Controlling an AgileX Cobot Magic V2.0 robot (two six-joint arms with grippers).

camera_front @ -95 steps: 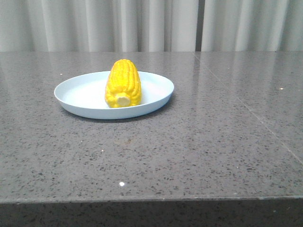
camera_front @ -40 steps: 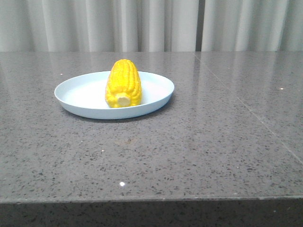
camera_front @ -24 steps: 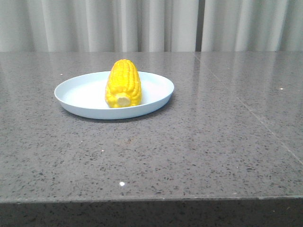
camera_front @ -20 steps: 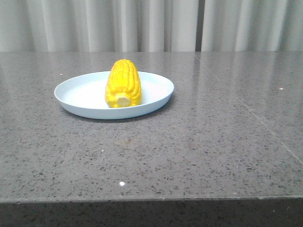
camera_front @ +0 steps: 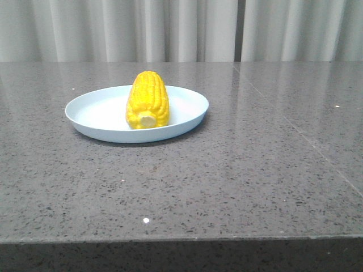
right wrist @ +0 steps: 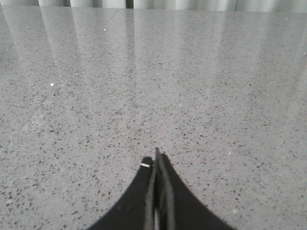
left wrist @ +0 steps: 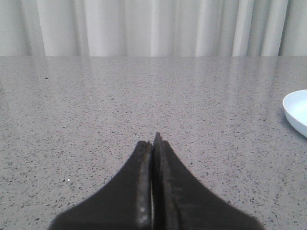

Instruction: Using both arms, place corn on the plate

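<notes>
The yellow corn [camera_front: 148, 101] lies on the pale blue plate [camera_front: 91, 113] left of the table's middle, its pale stub end toward the camera. Neither arm shows in the front view. My left gripper [left wrist: 152, 140] is shut and empty, well above bare table, with the plate's rim [left wrist: 295, 112] off to one side of its view. My right gripper [right wrist: 156, 158] is shut and empty over bare table; neither corn nor plate shows in its view.
The grey speckled stone table [camera_front: 238, 170] runs to a near edge at the front. A pale curtain [camera_front: 181, 28] hangs behind it. A seam [camera_front: 295, 130] crosses the right part of the tabletop.
</notes>
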